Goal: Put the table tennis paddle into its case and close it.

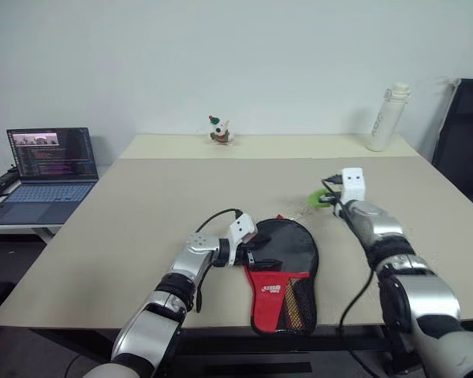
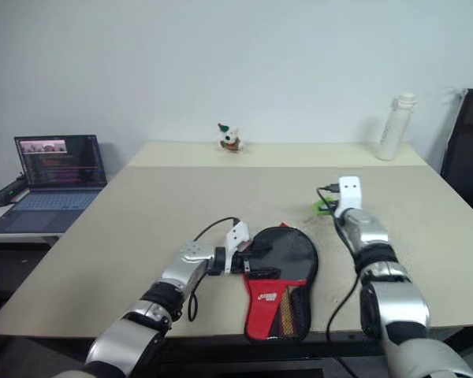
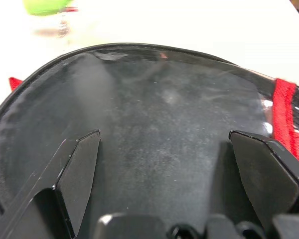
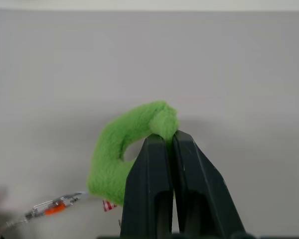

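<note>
The case (image 1: 282, 272) lies flat on the bench (image 1: 142, 220), apparently holding the paddle. Left gripper (image 3: 164, 169) jaws spread wide over it, gripping nothing. Right gripper (image 4: 170, 142) jaws pinch the green tag (image 4: 117, 154); zipping appears under way.

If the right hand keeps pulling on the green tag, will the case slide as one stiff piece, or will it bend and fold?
Probably the case bends at its edge first: it looks like soft fabric with a mesh pocket. The rounded part lies flat, so it may drag as one piece. The green tag looks fluffy and soft, and the right hand is shut on it. The open left hand rests at the case, which may stop sliding.
</note>
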You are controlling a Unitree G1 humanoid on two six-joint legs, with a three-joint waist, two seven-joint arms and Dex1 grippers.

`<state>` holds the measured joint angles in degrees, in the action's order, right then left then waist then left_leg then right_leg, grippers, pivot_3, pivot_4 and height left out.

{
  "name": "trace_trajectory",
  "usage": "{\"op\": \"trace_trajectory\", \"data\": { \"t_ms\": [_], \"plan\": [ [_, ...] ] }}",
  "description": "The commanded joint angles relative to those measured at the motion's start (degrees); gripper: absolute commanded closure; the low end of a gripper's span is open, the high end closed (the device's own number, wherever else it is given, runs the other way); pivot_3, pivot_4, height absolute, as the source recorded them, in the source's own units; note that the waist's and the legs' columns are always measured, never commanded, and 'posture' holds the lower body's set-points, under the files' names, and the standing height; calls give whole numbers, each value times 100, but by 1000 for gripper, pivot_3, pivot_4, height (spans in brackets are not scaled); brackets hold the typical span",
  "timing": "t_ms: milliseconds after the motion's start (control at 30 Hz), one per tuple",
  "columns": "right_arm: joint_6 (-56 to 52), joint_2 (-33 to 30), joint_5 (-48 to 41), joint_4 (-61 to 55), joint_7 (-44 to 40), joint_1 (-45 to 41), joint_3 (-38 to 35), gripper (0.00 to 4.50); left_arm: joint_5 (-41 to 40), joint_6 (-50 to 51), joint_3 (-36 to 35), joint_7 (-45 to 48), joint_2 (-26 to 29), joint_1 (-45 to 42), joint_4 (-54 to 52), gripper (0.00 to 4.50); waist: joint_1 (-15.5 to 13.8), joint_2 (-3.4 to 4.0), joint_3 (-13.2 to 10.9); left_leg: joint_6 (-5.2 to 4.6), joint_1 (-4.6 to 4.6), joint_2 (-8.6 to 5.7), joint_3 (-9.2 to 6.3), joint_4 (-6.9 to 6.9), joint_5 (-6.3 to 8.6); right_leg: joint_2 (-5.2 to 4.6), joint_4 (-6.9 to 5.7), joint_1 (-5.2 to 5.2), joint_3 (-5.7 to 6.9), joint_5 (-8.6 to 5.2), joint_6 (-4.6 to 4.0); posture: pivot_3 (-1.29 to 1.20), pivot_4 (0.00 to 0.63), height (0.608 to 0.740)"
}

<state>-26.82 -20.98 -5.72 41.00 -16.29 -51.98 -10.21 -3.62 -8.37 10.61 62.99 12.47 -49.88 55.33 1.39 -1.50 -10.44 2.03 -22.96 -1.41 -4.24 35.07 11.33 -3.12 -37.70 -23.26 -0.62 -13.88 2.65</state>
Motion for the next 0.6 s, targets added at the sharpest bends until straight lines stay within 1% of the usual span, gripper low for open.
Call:
{"op": "trace_trajectory", "data": {
  "t_ms": [33,100,167,300,433,533,600],
  "plan": [
    [-1396,-470,-287,-2402,-8,663,-282,4463,161,-65,-20,-163,-71,-65,305,0,-11,8,-2,0,-1,0,-4,1,0,-2,0,1,3,-1,2,0,150,740],
    [-1974,-514,-444,-3131,58,947,-365,4463,173,-117,-40,-189,-86,-108,387,0,-3,11,-1,0,-3,-1,-5,1,0,-2,2,1,5,-3,5,0,150,740],
    [-2928,-619,-707,-4376,3,1551,-482,4463,209,-173,-55,-272,-145,-189,502,0,-20,11,-1,-1,-1,-4,-4,2,-1,-1,1,1,8,-3,6,0,150,740],
    [-4467,-563,-1280,-6027,-66,2230,-705,4463,272,-266,-93,-352,-215,-276,654,0,-55,11,-1,-1,-3,-3,-13,5,-1,2,7,7,19,-5,7,0,150,740],
    [-5716,-579,-1875,-7187,-336,2704,-863,4463,321,-330,-115,-389,-258,-303,734,0,-73,11,-1,-1,-3,0,-14,5,-1,0,8,7,18,-5,8,0,150,740],
    [-6340,-701,-2177,-7688,-561,2981,-1030,4463,354,-364,-131,-423,-279,-310,767,0,-110,10,-1,-1,-3,0,-16,5,-1,1,12,8,21,-5,8,0,150,740],
    [-6535,-809,-2383,-7920,-701,3182,-1144,4463,367,-378,-139,-437,-289,-311,780,0,-128,10,-1,-1,-6,0,-16,5,-1,1,17,9,22,-5,9,0,150,740]
  ]
}}
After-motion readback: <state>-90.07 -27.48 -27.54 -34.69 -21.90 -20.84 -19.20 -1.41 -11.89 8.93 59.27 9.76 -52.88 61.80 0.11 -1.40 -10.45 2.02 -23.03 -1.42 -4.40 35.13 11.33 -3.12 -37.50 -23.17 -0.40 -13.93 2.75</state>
